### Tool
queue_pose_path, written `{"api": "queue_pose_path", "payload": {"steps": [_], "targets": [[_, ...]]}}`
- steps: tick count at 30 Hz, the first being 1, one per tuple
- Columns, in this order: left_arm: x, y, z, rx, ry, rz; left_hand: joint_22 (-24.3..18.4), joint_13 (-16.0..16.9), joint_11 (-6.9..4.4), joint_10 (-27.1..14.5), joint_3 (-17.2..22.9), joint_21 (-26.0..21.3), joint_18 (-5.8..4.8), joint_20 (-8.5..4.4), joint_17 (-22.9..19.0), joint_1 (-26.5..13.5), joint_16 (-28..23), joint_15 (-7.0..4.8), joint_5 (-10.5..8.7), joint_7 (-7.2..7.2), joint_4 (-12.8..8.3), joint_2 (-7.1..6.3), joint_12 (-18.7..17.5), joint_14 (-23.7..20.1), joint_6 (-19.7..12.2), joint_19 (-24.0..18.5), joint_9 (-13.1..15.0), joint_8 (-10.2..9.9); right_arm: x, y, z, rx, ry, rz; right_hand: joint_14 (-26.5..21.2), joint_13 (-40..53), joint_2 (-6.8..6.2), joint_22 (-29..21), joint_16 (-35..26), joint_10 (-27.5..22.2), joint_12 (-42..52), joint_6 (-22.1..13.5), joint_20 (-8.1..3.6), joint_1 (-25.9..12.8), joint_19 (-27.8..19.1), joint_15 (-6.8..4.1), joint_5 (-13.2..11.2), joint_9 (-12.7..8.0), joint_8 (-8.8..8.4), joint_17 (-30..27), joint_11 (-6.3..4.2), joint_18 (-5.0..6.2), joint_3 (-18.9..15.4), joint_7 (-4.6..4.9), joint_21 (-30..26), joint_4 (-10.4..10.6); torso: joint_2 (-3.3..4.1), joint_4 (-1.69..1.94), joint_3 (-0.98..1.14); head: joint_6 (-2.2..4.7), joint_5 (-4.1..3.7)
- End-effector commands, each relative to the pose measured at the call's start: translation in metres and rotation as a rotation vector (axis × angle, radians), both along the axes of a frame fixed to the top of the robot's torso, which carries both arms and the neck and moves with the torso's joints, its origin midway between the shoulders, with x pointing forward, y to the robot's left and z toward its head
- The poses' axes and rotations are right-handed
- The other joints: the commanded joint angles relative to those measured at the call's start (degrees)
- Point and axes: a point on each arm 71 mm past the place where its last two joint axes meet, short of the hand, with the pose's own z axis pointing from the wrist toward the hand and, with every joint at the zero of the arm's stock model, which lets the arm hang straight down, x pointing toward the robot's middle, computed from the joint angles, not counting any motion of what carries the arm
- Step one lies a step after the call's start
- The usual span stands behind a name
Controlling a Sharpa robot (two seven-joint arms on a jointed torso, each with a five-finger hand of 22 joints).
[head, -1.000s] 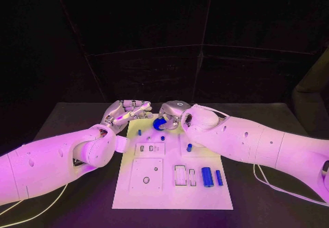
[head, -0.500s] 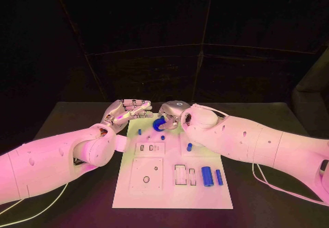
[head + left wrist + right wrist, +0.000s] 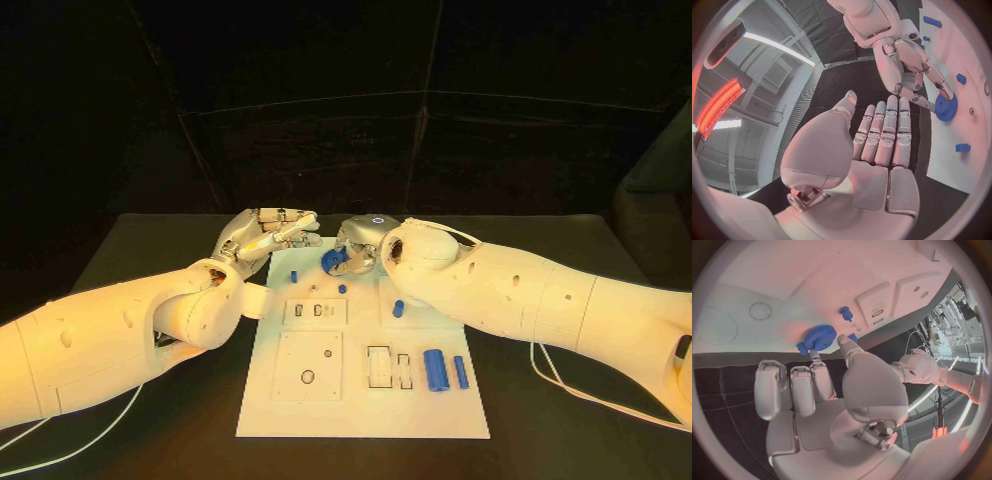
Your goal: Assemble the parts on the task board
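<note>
The blue gear (image 3: 819, 337) lies at the far end of the task board (image 3: 361, 410), about twelve o'clock from the board's middle in the head view. The right hand (image 3: 361, 243) is over it: in the right wrist view one fingertip (image 3: 812, 354) touches the gear's toothed rim and the thumb comes in just beside it, so the hand appears to pinch the gear at its edge, though I cannot tell whether the gear is lifted off the board or seated on it. The left hand (image 3: 879, 145) hovers near, at about ten o'clock from the gear, fingers straight and together, holding nothing.

Further out, a small blue peg (image 3: 845, 313) stands on the board near the gear, and toward the near end, at about five o'clock from the board's middle, lie a blue cylinder (image 3: 436, 372) and a slimmer blue bar (image 3: 460, 373) beside rectangular recesses. The board rests on the black surface (image 3: 144, 250).

By my judgement the step in hand is placing the gear. The next move calls for keeping the pinch steady, lining the gear's hub up with its post and pressing down level; a tilt would likely jam it.
</note>
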Motion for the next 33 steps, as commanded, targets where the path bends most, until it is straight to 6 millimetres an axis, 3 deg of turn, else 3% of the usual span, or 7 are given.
{"api": "queue_pose_path", "payload": {"steps": [1, 9, 21, 23, 26, 29, 33], "targets": [[0.0, -0.001, 0.002, -0.006, -0.004, -0.006, -0.07, -0.09, 0.01, 0.23, -0.09, -0.22, 0.32, 0.02, 0.06, -0.06, -0.3, 0.16, -0.12, -0.07, -0.37, 0.65, -0.35, 0.39, 0.26, 0.36, -0.06, -0.29, 0.0, -0.001, -0.003, -0.02, 0.044, -0.004, 3.79, 5.68, 0.28, 0.47, 0.23, 0.45, 0.21, 0.37, 0.2, -0.74, 0.3, 0.37, 0.35, 0.06, 0.11, 3.48, -0.19, -1.08, -0.27, 0.01, 0.38, 0.63, 0.01, 0.02, -0.01, -0.05, -0.04], [0.0, -0.001, 0.002, -0.005, -0.005, -0.005, -0.07, -0.09, 0.01, 0.23, -0.09, -0.22, 0.32, 0.02, 0.06, -0.06, -0.3, 0.16, -0.12, -0.07, -0.37, 0.65, -0.35, 0.39, 0.26, 0.36, -0.06, -0.29, 0.001, -0.004, 0.0, 0.012, 0.015, -0.023, 3.89, 5.86, 0.12, 1.5, 0.43, 0.54, 0.35, -3.53, 0.38, -0.16, 0.74, 0.65, 1.25, -0.29, -0.37, 4.01, 0.22, -1.29, -1.07, 0.53, 0.82, 1.17, 0.0, 0.0, 0.03, -0.05, -0.02], [0.001, 0.001, 0.001, -0.004, -0.005, -0.002, -0.11, -0.1, 0.06, 0.2, -0.1, -0.27, 0.31, 0.02, 0.06, -0.11, -0.39, 0.18, -0.12, 0.01, -0.42, 0.68, -0.45, 0.37, 0.23, 0.36, -0.07, -0.37, -0.005, -0.02, 0.012, 0.165, -0.092, -0.015, 3.96, 6.8, 0.34, 3.29, 0.6, 1.38, 1.22, -0.17, 0.4, 2.21, 1.54, 0.56, 3.27, 0.13, 0.31, 4.39, -0.02, -1.62, -0.79, 0.22, 1.61, 0.15, -0.05, -0.09, 0.04, -0.03, -0.12], [0.001, 0.001, 0.002, -0.004, -0.005, -0.001, -0.12, -0.1, 0.06, 0.2, -0.1, -0.28, 0.31, 0.03, 0.06, -0.12, -0.4, 0.19, -0.12, 0.02, -0.42, 0.69, -0.46, 0.36, 0.23, 0.36, -0.07, -0.39, -0.008, -0.029, 0.014, 0.207, -0.101, -0.011, 3.91, 6.72, 0.24, 3.36, 0.53, 1.34, 1.13, 0.2, 0.3, 2.98, 1.57, 0.44, 4.6, 0.12, 0.3, 4.19, -0.15, -1.63, -0.63, 0.1, 1.65, -0.38, -0.13, -0.16, 0.02, -0.03, -0.11], [0.001, 0.004, 0.002, -0.002, -0.006, 0.003, -0.12, -0.1, 0.07, 0.2, -0.09, -0.29, 0.3, 0.03, 0.06, -0.12, -0.41, 0.19, -0.12, 0.02, -0.44, 0.69, -0.47, 0.36, 0.23, 0.36, -0.07, -0.39, -0.012, -0.052, 0.016, 0.277, -0.062, -0.012, 3.75, 6.58, -1.61, 3.35, 0.28, 1.29, 0.96, 1.25, 0.08, 2.88, 1.55, 0.19, 8.6, 0.19, 0.53, 3.54, -0.44, -1.63, -1.67, -0.23, 1.64, -0.7, -0.21, -0.23, -0.01, 0.15, -0.14], [0.0, 0.005, 0.002, -0.002, -0.007, 0.005, -0.13, -0.1, 0.06, 0.23, -0.08, -0.3, 0.3, 0.03, 0.07, -0.09, -0.42, 0.19, -0.12, -0.01, -0.48, 0.71, -0.48, 0.38, 0.25, 0.37, -0.07, -0.4, -0.018, -0.09, 0.015, 0.353, 0.042, -0.017, 3.64, 6.28, -1.66, 2.92, 0.06, 1.04, 0.58, 2.47, -0.17, 5.57, 1.3, -0.09, 6.25, 0.23, 0.81, 3.09, -0.77, -1.55, -1.48, -0.56, 1.43, -2.42, -0.37, -0.57, 0.0, 0.35, -0.1], [0.0, 0.006, 0.002, -0.003, -0.008, 0.005, -0.16, -0.09, 0.03, 0.29, -0.03, -0.32, 0.31, 0.02, 0.08, -0.02, -0.45, 0.18, -0.12, -0.07, -0.58, 0.75, -0.51, 0.43, 0.31, 0.4, -0.06, -0.42, -0.019, -0.131, 0.013, 0.397, 0.098, -0.035, 3.68, 5.74, -1.68, 2.41, 0.09, 0.51, -0.05, 3.04, -0.37, 9.48, 1.0, -0.28, 6.24, 0.16, 0.81, 3.46, -0.96, -1.45, -0.67, -0.71, 1.16, -5.07, -0.56, -1.13, 0.11, 0.59, 0.05]]}}
